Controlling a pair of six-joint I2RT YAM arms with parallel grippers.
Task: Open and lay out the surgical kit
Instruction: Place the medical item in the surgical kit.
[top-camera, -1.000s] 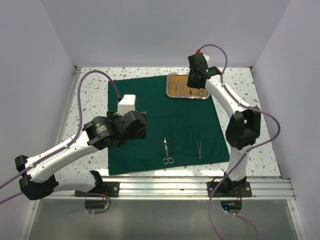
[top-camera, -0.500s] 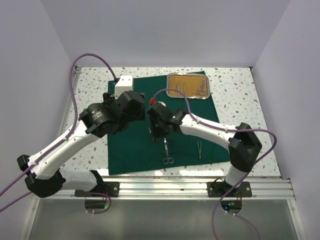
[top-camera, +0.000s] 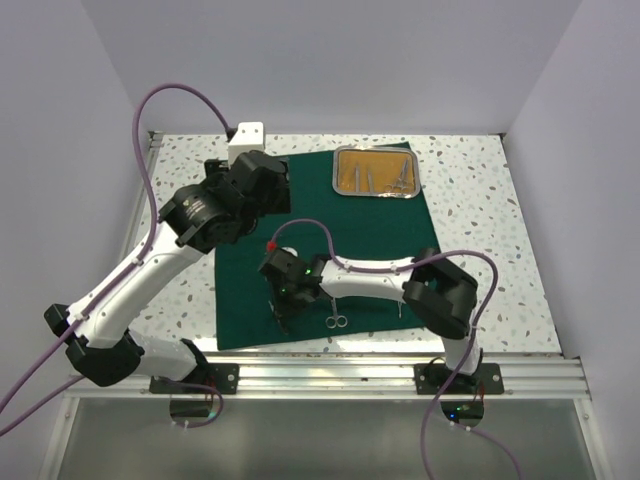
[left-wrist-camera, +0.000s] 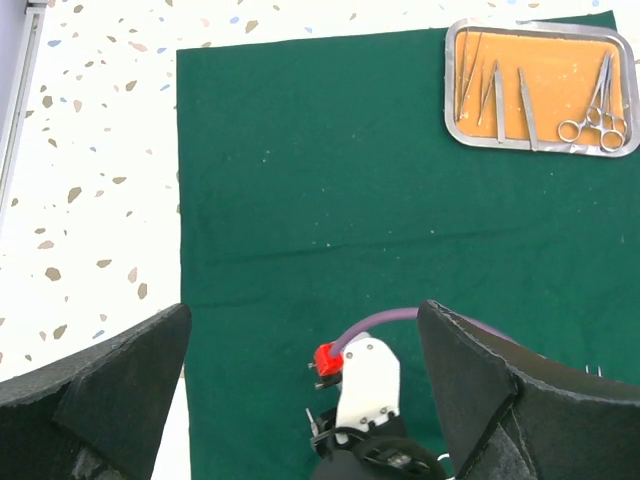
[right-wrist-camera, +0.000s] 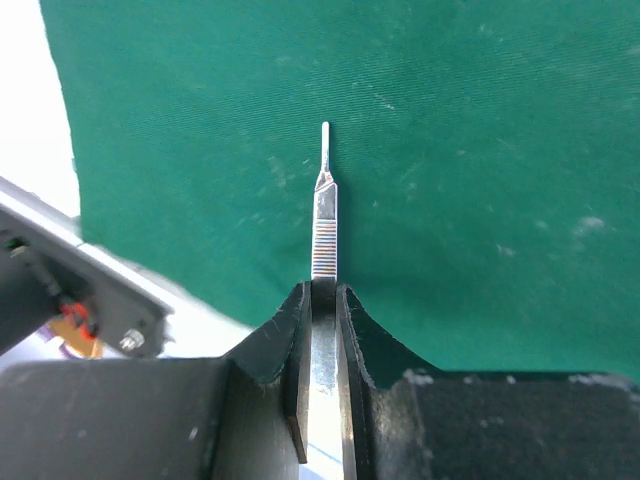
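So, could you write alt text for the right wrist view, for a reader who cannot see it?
The right gripper is shut on a slim silver tool with a ribbed handle, its narrow tip pointing away over a dark green cloth. At the left lie the cloth's edge, pale table and a metal rail.
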